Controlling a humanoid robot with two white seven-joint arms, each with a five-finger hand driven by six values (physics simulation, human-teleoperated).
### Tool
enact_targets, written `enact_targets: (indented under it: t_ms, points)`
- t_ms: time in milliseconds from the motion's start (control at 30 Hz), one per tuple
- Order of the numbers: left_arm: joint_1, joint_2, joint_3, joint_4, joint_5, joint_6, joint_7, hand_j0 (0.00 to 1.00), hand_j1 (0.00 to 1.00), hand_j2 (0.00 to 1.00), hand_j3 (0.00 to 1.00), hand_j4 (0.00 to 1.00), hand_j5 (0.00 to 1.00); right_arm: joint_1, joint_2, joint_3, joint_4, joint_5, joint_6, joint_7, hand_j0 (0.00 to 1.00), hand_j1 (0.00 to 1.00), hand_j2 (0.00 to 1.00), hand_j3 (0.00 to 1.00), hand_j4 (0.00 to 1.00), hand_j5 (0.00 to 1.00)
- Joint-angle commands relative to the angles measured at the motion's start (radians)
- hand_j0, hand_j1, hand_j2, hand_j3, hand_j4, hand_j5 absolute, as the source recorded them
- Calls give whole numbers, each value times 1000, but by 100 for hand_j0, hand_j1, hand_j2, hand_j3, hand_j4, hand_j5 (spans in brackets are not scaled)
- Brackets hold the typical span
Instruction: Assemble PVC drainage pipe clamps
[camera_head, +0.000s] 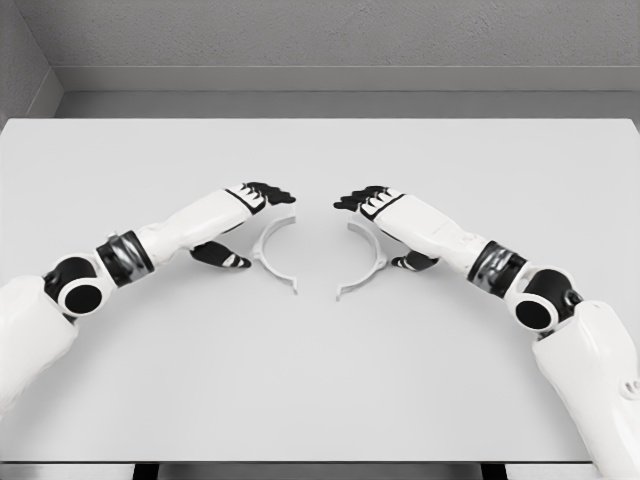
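Two white half-clamps flat on table, mid-centre, open sides facing each other, apart. Left half just beside left hand, under its fingertips. Right half just beside right hand. Both hands relaxed, fingers loosely spread, holding nothing.

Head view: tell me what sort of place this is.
Likely a bare simulated test bench: a plain white table, grey walls, and only two white clamp halves lying between the left hand and right hand.
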Motion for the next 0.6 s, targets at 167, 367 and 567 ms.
enact_targets:
  t_ms: [167,367,567]
  points:
    - [-25,33,12,14,12,1,2,100,100,100,100,100,100,-2,21,10,-11,-8,3,4,100,100,100,100,100,100]
    - [-43,41,10,45,12,1,2,100,100,100,100,100,100,-8,33,15,-12,-9,2,4,100,100,100,100,100,100]
    - [-43,41,5,47,12,1,2,100,100,100,100,100,100,-21,56,29,-9,-6,3,5,100,100,100,100,100,100]
